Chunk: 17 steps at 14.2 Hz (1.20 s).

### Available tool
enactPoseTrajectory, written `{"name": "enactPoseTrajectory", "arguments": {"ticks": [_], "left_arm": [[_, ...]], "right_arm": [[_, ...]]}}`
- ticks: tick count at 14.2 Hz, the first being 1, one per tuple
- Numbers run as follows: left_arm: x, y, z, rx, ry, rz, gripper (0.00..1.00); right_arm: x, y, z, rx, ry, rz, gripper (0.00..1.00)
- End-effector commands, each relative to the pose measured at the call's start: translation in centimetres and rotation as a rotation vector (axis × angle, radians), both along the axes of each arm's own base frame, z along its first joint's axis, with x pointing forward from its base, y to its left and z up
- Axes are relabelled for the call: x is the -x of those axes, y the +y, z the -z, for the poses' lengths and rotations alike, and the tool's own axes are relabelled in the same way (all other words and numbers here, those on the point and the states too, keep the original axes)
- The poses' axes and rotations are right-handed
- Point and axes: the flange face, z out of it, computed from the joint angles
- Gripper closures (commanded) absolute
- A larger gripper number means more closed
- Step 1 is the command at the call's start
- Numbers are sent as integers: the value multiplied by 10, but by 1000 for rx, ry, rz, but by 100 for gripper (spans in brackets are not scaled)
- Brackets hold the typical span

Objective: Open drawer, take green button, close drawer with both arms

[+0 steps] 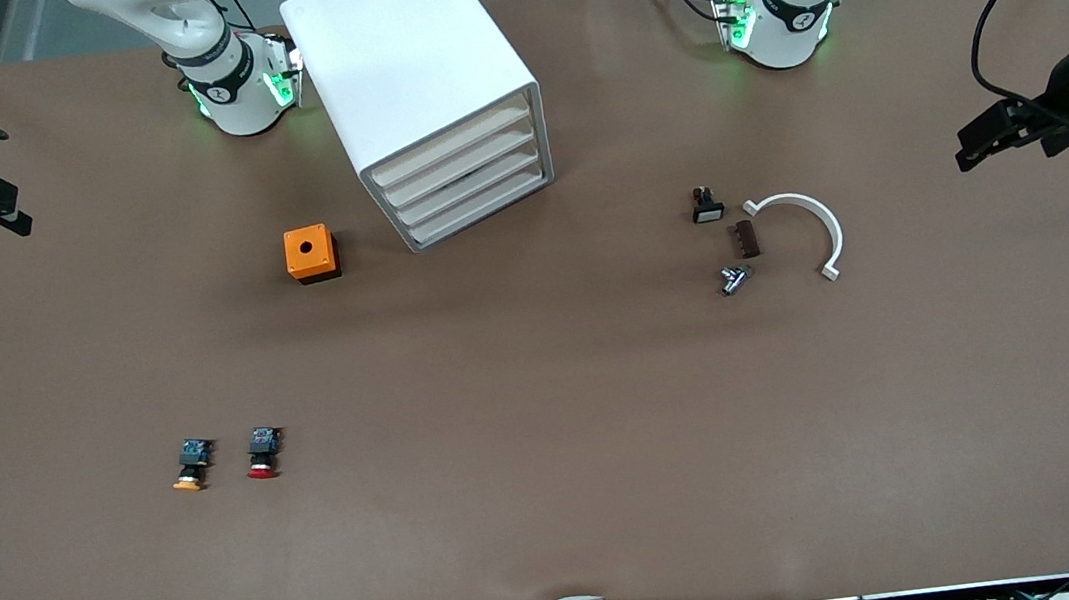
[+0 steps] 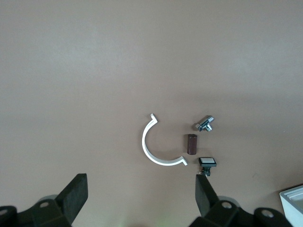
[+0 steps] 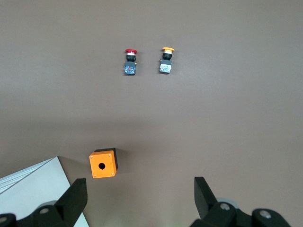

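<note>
Your left gripper (image 1: pixel 971 152) hangs with its fingers (image 2: pixel 75 196) spread wide and nothing between them, high over the table (image 1: pixel 557 499). Your right gripper (image 1: pixel 17 220) is equally wide and empty, also high over the table. The left arm is moving; the right arm waits.

Nearest your left gripper lies a white half-ring (image 1: pixel 806 224), with a brown block (image 1: pixel 747 238) just beside it, a small metal fitting (image 1: pixel 733 279) nearer the front camera, and a little black switch (image 1: pixel 706 206) with a white face farther from it.

Under your right wrist camera you see an orange box (image 3: pixel 103 163) with a round hole in its top, beside the white drawer cabinet (image 1: pixel 425 86). All of its drawers (image 1: pixel 465 179) are shut. Nearer the front edge lie a red-capped button (image 1: pixel 263 453) and a yellow-capped button (image 1: pixel 192 464), side by side.

You won't find the green button in any view. No lettering is readable.
</note>
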Motion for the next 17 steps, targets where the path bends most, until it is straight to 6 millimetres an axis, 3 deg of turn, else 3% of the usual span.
{"name": "enactPoseTrajectory", "arguments": {"ticks": [1,5,7,11,14,17], "left_arm": [[-19,2,32,-19,67,-17,0],[-40,-14,99,-19,182,7,0],[-47,-35,140,-31,251,-2,0],[-47,-110,201,-106,335,-85,0],[-51,-169,218,-52,376,-211,0],[-47,-235,248,16,487,-413,0]], "right_arm": [[8,0,-6,12,-3,-4,0],[8,-1,-6,14,-3,-9,0],[8,-1,-6,19,-3,-9,0],[7,3,-6,57,-2,-14,0],[8,2,-7,55,-2,-8,0],[12,2,-9,40,-8,8,0]]}}
